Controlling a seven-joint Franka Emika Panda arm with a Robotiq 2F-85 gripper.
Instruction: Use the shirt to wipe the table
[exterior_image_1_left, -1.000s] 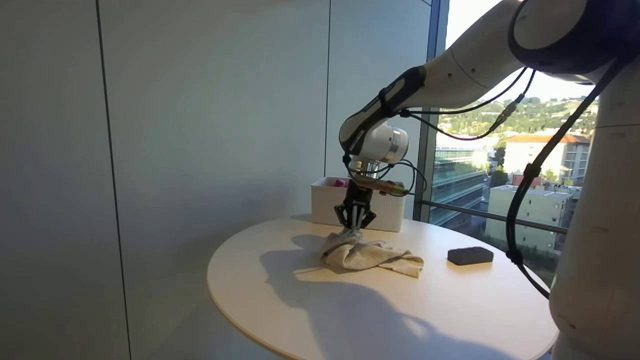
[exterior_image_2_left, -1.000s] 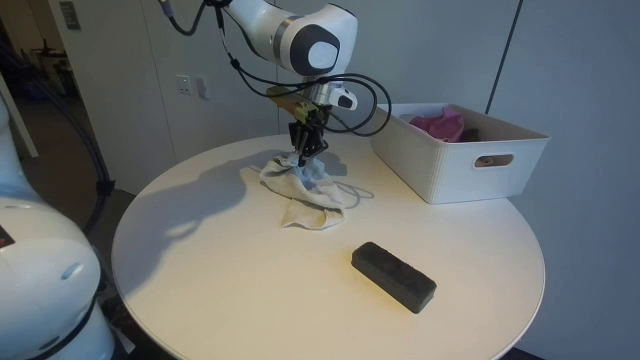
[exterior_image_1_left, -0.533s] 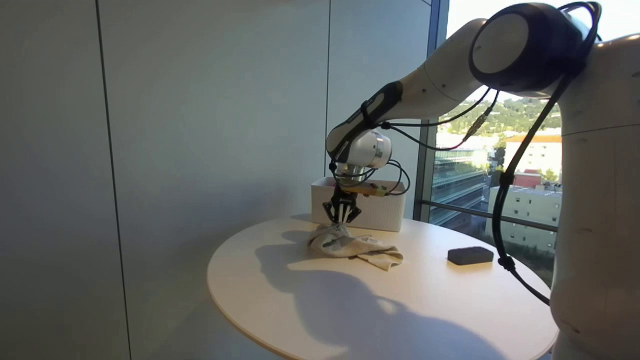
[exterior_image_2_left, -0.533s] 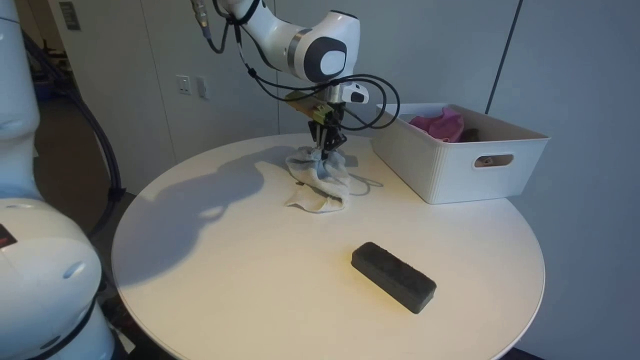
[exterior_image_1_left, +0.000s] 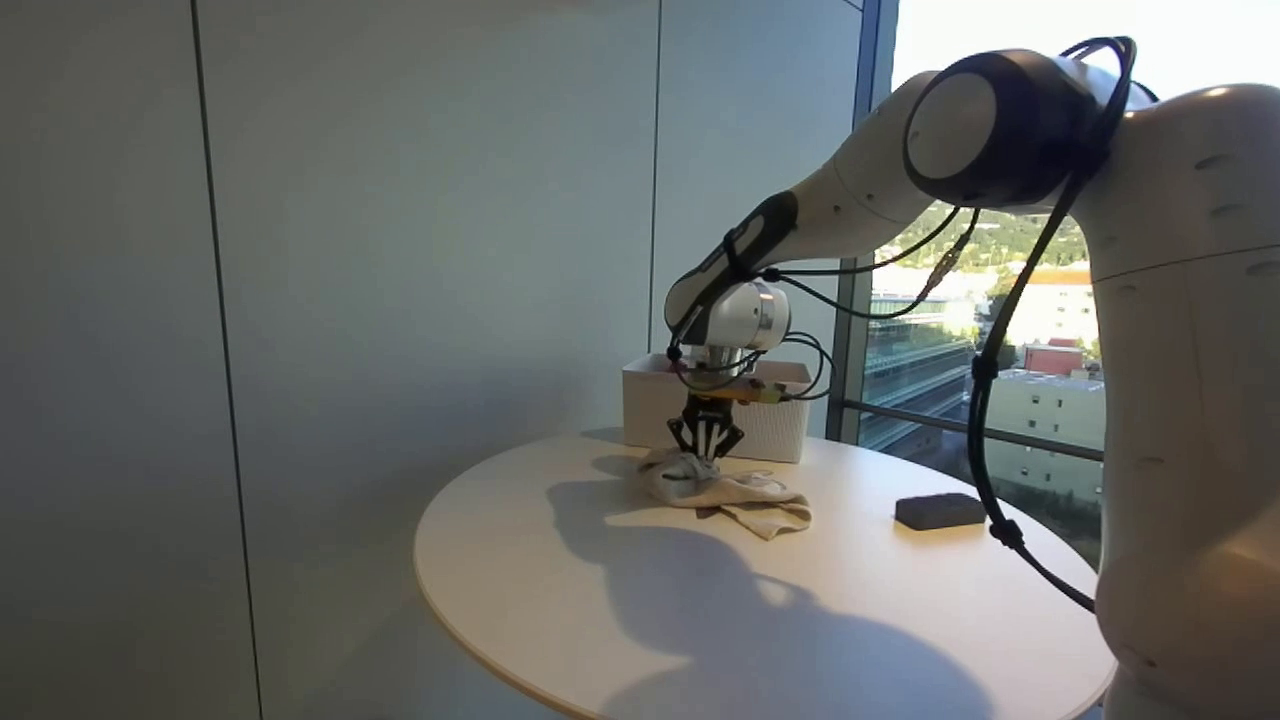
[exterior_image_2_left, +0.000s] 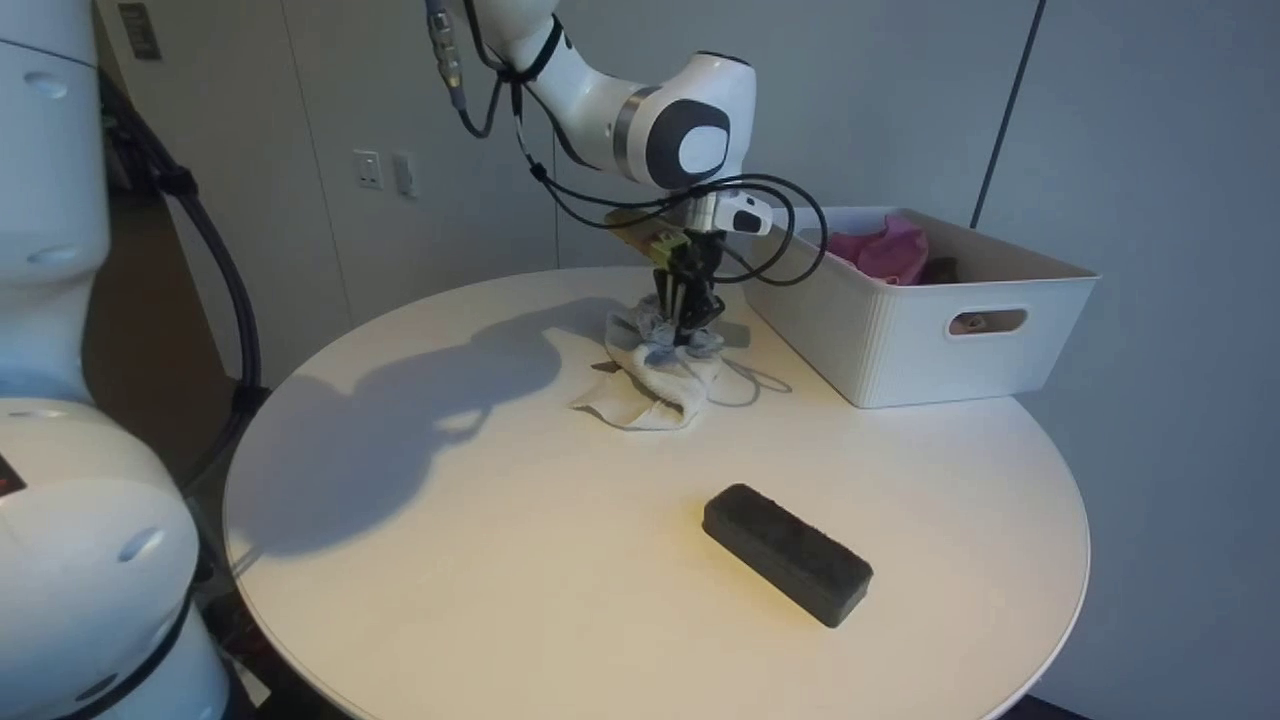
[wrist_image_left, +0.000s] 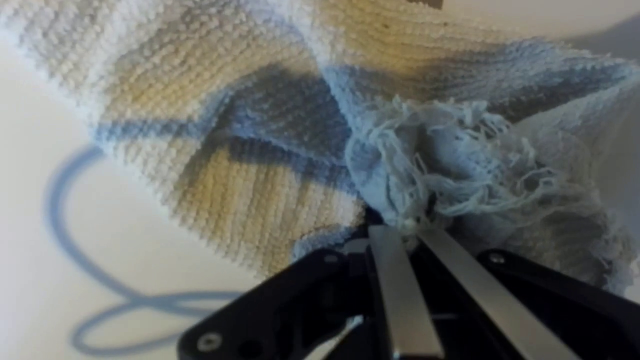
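The shirt is a crumpled beige-white cloth (exterior_image_1_left: 740, 491) lying on the round white table (exterior_image_1_left: 490, 570). It also shows in an exterior view (exterior_image_2_left: 683, 382), bunched at my gripper and spread flat toward the table's middle. My gripper (exterior_image_1_left: 705, 458) points down at the cloth's far end, low over the table; it also shows in an exterior view (exterior_image_2_left: 678, 335). In the wrist view, the fingertips (wrist_image_left: 407, 230) are closed on a frayed fold of the cloth (wrist_image_left: 250, 200). A small dark mark (exterior_image_2_left: 606, 367) on the table shows right at the cloth's edge.
A white box (exterior_image_2_left: 950, 360) with a pink cloth (exterior_image_2_left: 893, 252) inside stands at the table's edge, close beside my gripper. A black block (exterior_image_2_left: 787, 555) lies on the table; it also shows in an exterior view (exterior_image_1_left: 940, 512). A wall runs behind the table.
My gripper has dragged the cloth across the table toward the white box, still holding it. The small dark mark, covered one second ago, now shows at the cloth's edge.
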